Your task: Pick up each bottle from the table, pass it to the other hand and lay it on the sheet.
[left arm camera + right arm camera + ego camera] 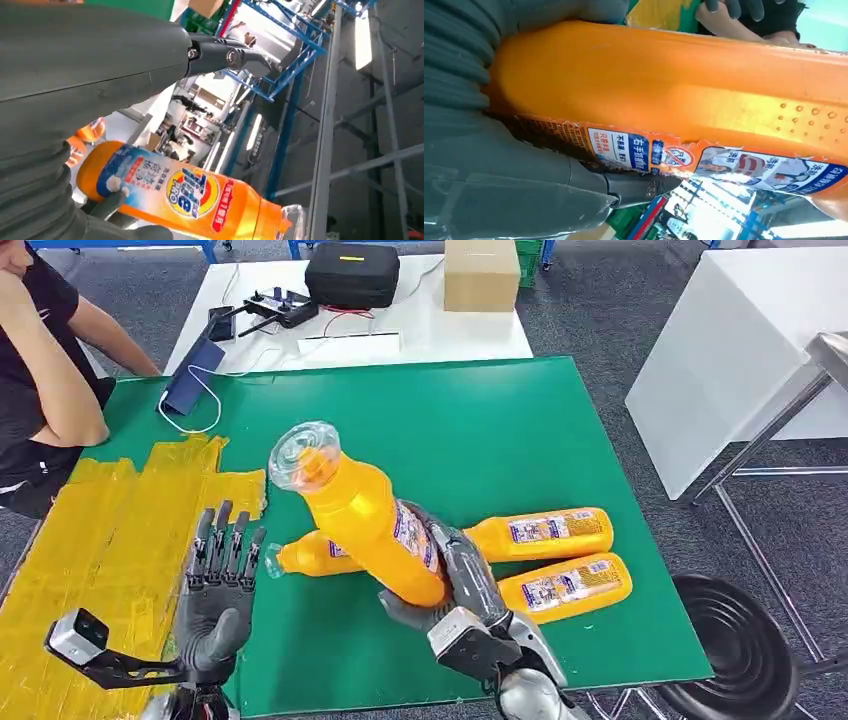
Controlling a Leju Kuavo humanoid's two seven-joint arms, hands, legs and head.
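Observation:
My right hand (pixel 462 585) grips an orange detergent bottle (pixel 365 515) by its lower body, lifted off the green table and tilted with its clear cap (pixel 302 453) up and to the left. The same bottle (pixel 664 95) presses against my right hand (pixel 499 165) in the right wrist view. My left hand (pixel 218 575) stands open, palm up, left of the bottle and apart from it, over the edge of the yellow sheet (pixel 110 540). The bottle (pixel 175 192) appears beyond my left hand (pixel 75 75). Three more orange bottles (pixel 545 532) (pixel 565 587) (pixel 312 555) lie on the table.
A person (pixel 45 360) sits at the table's far left corner. Behind the green table (pixel 480 420) a white table holds a black case (pixel 352 273), a cardboard box (pixel 482 273) and cables. A white table and a black stool (pixel 735 645) stand to the right.

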